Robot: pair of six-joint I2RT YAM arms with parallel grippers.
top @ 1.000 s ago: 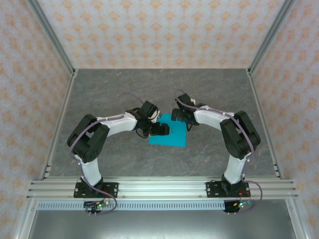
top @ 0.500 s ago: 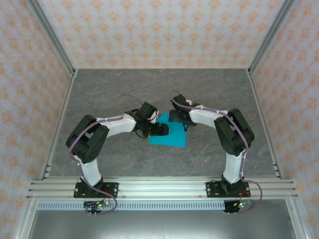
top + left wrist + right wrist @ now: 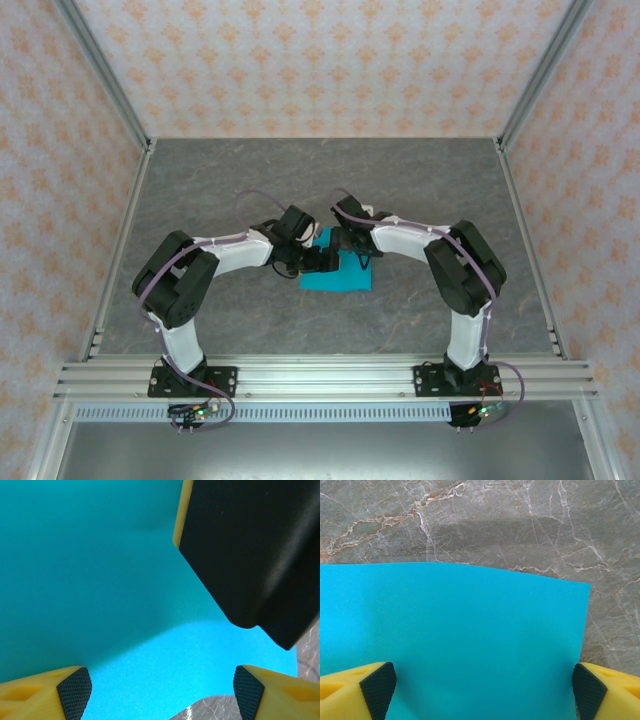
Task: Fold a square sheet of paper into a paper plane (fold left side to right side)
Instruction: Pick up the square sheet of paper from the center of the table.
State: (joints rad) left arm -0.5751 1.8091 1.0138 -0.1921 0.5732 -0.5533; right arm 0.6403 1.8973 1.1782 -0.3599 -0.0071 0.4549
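Left wrist, left tool (image 3: 161, 690) wide open over sheet (image 3: 100, 580)

The square sheet of paper (image 3: 345, 280) is seen as a plain, unmarked bright cyan-blue. It is set on a table (image 3: 300, 180) coloured grey with pale and rust-toned marble veining, while the walls (image 3: 320, 60) are covered in cream printed with a repeated orange floral motif. The arms (image 3: 235, 250) are finished in white and black with purple cables (image 3: 258, 191), and the fingers (image 3: 30, 692) of the left gripper (image 3: 160, 687) and right gripper (image 3: 482, 685) are moulded in yellow and tipped with black, finely cross-hatched pads (image 3: 379, 687).
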